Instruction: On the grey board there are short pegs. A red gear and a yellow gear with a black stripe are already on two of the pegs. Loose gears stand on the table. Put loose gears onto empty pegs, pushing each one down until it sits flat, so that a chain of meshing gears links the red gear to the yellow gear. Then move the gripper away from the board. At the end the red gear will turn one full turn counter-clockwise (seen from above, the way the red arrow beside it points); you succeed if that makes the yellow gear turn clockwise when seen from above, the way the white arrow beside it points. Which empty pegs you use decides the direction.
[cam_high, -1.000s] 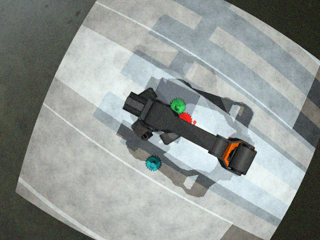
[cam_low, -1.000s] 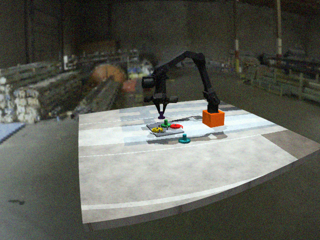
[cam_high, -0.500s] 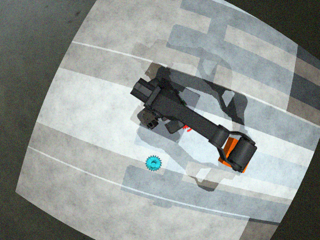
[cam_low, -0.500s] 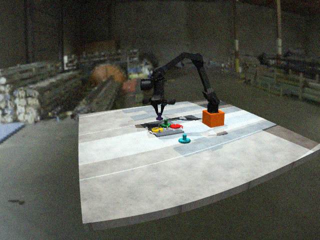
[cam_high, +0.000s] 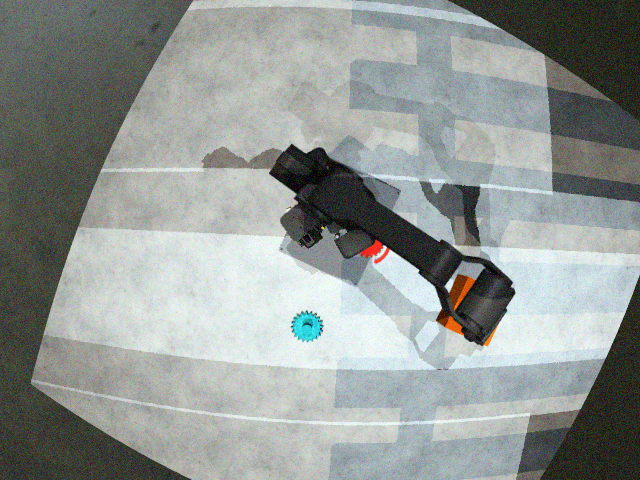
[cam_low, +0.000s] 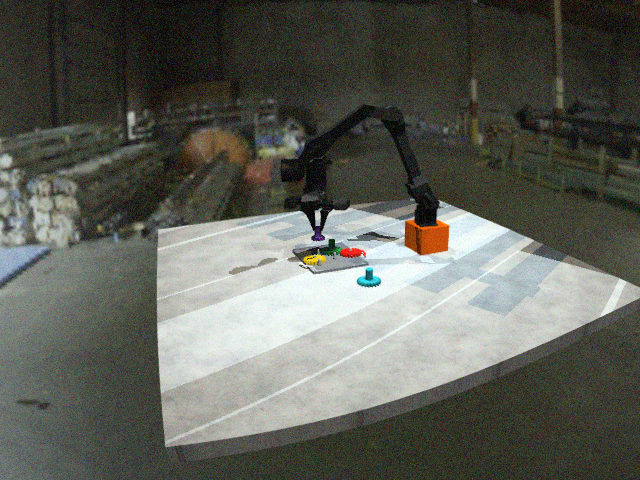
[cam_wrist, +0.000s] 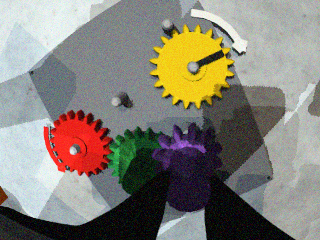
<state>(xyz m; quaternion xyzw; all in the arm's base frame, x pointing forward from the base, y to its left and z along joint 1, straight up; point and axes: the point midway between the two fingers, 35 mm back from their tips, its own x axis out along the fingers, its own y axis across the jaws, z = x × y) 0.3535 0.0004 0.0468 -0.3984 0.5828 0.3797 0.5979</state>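
You can see that the red gear (cam_high: 371, 250) (cam_low: 352, 252) (cam_wrist: 75, 149) and the yellow gear (cam_low: 314, 259) (cam_wrist: 185, 75) look like plastic, rather matt. The short pegs (cam_wrist: 116, 101) have a smooth look, as of grey metal. Your grey board (cam_high: 315, 262) (cam_low: 338, 269) (cam_wrist: 95, 65) seems smooth and dull. The table (cam_high: 206, 289) (cam_low: 268, 330) looks like mottled stone or concrete, also matt. The purple gear (cam_low: 317, 235) (cam_wrist: 187, 150) appears as plastic with a soft shine.

No readable lettering; white arrow (cam_wrist: 218, 21) (cam_low: 303, 266), red arrow (cam_high: 383, 256) (cam_low: 363, 253) (cam_wrist: 47, 142) beside gears
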